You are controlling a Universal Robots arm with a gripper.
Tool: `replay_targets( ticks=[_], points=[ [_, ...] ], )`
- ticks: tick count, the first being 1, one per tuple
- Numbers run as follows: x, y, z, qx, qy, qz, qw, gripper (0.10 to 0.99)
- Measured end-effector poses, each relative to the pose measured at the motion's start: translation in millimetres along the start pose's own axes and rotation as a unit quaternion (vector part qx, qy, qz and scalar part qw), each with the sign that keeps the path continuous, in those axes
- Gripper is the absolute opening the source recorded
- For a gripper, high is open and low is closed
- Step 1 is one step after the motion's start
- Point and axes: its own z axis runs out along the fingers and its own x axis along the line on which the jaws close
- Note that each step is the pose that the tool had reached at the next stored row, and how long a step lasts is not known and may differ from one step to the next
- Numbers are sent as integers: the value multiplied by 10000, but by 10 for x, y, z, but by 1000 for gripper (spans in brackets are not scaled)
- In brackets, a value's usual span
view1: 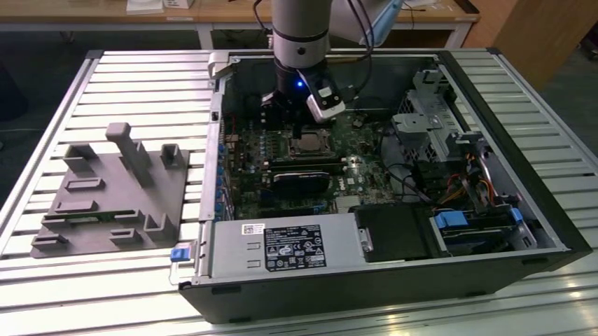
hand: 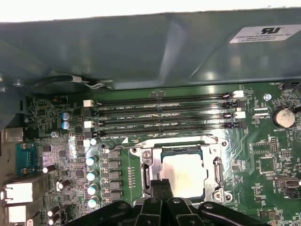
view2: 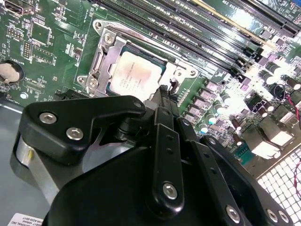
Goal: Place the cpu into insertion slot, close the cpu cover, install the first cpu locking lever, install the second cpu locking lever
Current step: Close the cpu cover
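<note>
The hand [hand: 162, 186] is down inside the open computer case [view1: 374, 294], its two black fingers [view2: 162, 141] pressed together with no gap I can make out and nothing visibly caught between them. Their tips sit right at one edge of the cpu cover [view2: 104, 59], just beside a small bent metal lever end [view2: 173, 84]; whether they actually touch it I cannot tell.

The cpu [hand: 186, 174] lies flat in the insertion slot [hand: 181, 150], its dull silver top showing through the cover's square cut-out. The silver frame seems to lie down around it (whether the side levers are latched is hard to judge from here).

Room around the socket is tight. The long black memory slots [hand: 164, 113] run parallel to the socket's far edge, just beyond it, and a row of small upright capacitors [hand: 91, 174] stands along another side. Farther across the green motherboard [hand: 268, 141] is a coin battery [hand: 282, 115], well clear of the fingers. The case wall [hand: 141, 47] rises behind the memory slots.

In the exterior view a black block [view1: 299, 183] sits just on the near side of the socket. Outside the case, the slatted metal worktop [view1: 140, 91] carries a grey moulded fixture [view1: 112, 189] on the exterior view's left, well apart from the arm.
</note>
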Motion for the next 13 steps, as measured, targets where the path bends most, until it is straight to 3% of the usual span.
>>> replay_targets(
  ticks=[13],
  points=[
    [-61, 6, 2, 0, 0, 1, 10000, 106]
  ],
)
